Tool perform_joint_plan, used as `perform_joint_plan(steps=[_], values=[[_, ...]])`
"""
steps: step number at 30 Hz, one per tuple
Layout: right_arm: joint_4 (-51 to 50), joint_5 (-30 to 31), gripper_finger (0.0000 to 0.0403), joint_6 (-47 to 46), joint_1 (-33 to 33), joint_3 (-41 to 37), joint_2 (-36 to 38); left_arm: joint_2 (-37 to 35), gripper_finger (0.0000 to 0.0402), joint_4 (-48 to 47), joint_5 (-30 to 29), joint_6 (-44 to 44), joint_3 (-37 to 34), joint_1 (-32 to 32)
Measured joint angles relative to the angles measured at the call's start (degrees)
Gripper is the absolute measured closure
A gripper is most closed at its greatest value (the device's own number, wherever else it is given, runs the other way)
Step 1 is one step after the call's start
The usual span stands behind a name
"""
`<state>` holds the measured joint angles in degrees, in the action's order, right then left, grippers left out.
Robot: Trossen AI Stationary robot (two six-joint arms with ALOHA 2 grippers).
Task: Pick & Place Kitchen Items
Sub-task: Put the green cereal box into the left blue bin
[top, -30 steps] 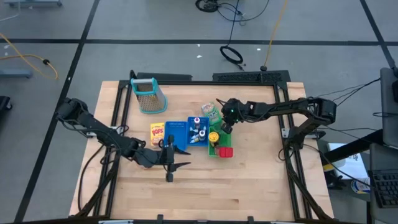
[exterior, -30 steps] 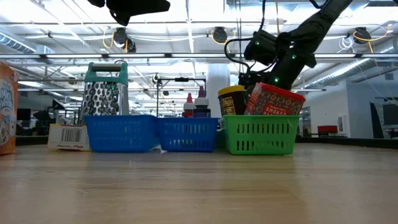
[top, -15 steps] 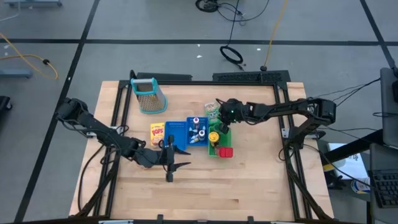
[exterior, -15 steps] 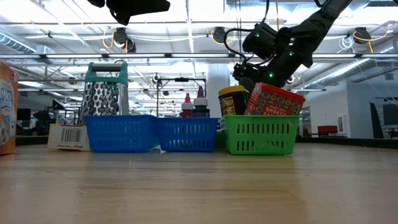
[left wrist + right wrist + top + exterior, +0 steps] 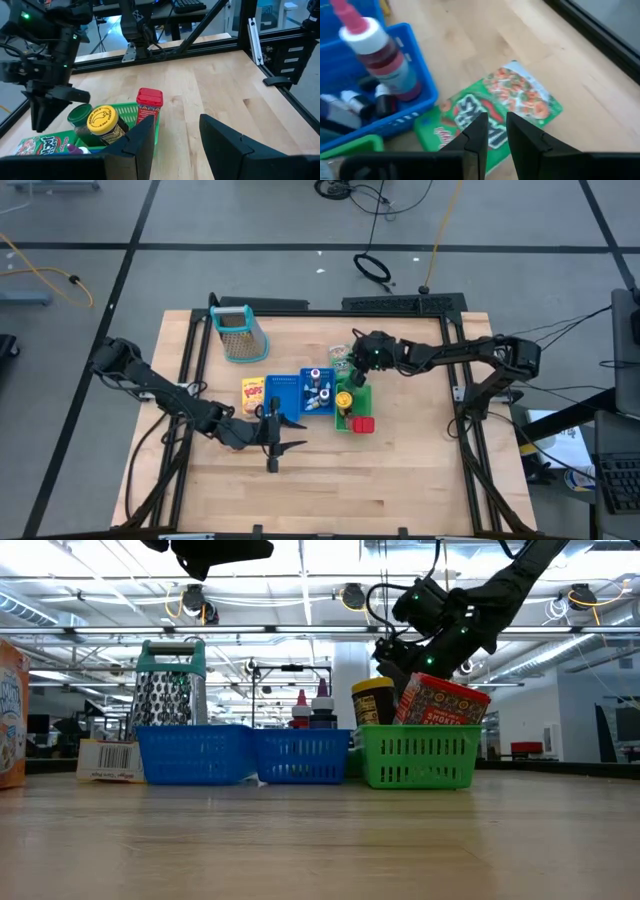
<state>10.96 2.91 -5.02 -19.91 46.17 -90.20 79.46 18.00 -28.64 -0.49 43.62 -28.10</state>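
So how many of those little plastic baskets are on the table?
3, in one row. A blue basket sits nearest the grater, a second blue basket is in the middle, and a green basket is at the other end, below the right gripper.

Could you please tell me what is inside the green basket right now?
The green basket holds a yellow-lidded jar, a green-capped bottle and a red container. Its floor beneath them is covered, so anything lower cannot be seen.
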Motion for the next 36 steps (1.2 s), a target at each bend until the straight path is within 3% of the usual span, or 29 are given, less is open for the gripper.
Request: perform_joint_plan(steps=[8,19,23,28,36], values=[[4.59,-3.29,0.0342,0.19,-1.7,-0.05,-6.67,0.0,0.0243,0.0,0.02,0.39,0.0,0.02],[7.14,-3.3,0.0342,-0.5,-4.1,-0.04,-6.53,0.0,0.0243,-0.41,0.11,0.37,0.0,0.34],[8.85,-7.9,0.0342,-0.53,-4.03,-0.04,-6.49,0.0,0.0243,-0.7,0.11,0.31,0.0,0.67],[3.84,-6.1,0.0342,-0.31,-4.03,-0.02,-6.49,0.0,0.0243,-1.2,0.11,0.21,0.0,0.7],[4.84,-6.05,0.0342,-0.36,-3.61,0.01,-6.49,0.0,0.0243,-1.57,0.13,0.02,0.0,0.7]])
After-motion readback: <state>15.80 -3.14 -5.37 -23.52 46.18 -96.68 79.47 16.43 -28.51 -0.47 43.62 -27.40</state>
